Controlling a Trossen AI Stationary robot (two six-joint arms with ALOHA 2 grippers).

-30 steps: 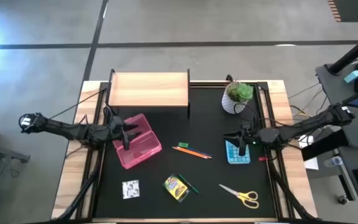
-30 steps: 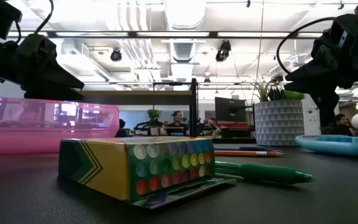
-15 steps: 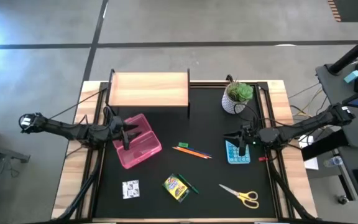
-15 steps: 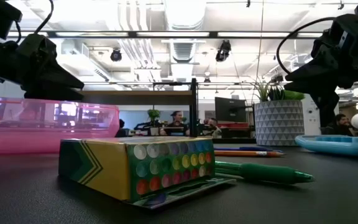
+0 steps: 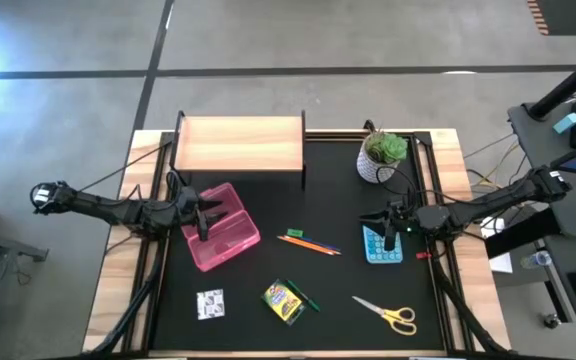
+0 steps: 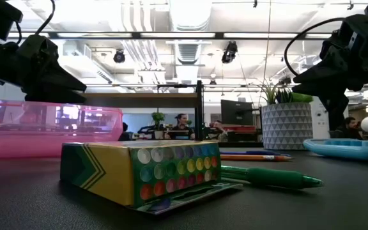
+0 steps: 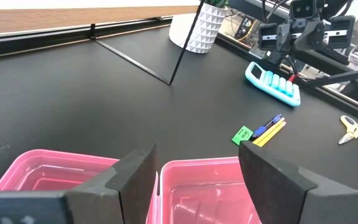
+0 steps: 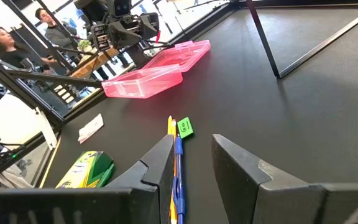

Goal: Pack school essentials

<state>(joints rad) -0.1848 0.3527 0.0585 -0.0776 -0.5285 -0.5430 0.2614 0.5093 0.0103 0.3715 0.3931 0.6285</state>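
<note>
Translucent plastic forms the pink box [image 5: 220, 229], an open hinged case with two shallow halves, lying on the matte black table mat [image 5: 268, 200] at its left part. The left gripper [image 5: 204, 213] hangs over this box with its two dark angular fingers [image 7: 132, 177] apart and nothing between them. The right gripper [image 5: 389, 226] hangs over the light blue calculator [image 5: 381, 246], a flat plastic slab with rounded corners, and its fingers [image 8: 160, 163] also stand parted and empty.

Between both arms lie the thin pencils [image 5: 311, 243] with a small green eraser [image 5: 294, 234] beside their end. Nearer the front edge is the crayon box [image 5: 283, 301], glossy cardboard in yellow and green, with a green marker [image 5: 304, 295] touching its side. The small white patterned square [image 5: 210, 304] lies left of it, and the yellow-handled scissors [image 5: 388, 314] lie to the right, closed. The potted plant [image 5: 382, 155] stands in the far right corner in a white faceted pot, next to a light wooden shelf [image 5: 239, 144].

From table height the crayon box [image 6: 140, 171] shows rows of coloured dots on its side, which the overhead camera does not show. The right wrist camera and the low camera show people [image 8: 2, 40] sitting beyond the table.
</note>
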